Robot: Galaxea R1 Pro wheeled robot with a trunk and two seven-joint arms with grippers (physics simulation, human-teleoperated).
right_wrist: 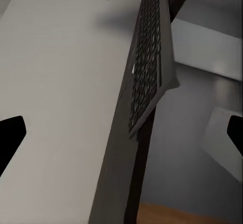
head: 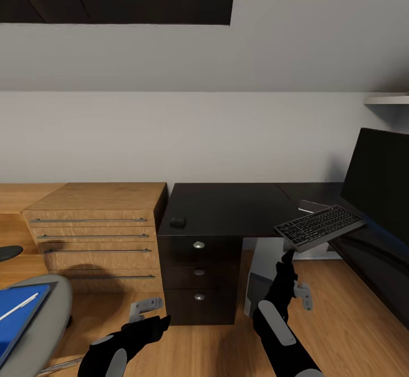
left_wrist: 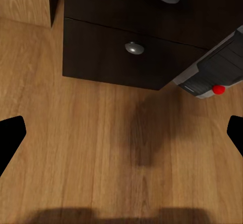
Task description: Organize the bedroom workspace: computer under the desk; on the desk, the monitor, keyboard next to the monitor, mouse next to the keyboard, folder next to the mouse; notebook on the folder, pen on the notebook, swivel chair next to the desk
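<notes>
While the keyboard (head: 319, 227) hangs off the desk (head: 227, 206) edge beside the monitor (head: 378, 178), the right gripper (head: 287, 260) below, its grip unreadable, risks tipping it floorward.

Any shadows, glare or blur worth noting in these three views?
Head view: sharp and evenly lit, no glare on the monitor or the desk; a soft shadow falls on the wooden drawer unit. Left wrist view: a blurred dark shadow on the floor below the drawers. Right wrist view: the keyboard appears steeply foreshortened, its keys somewhat blurred.
</notes>
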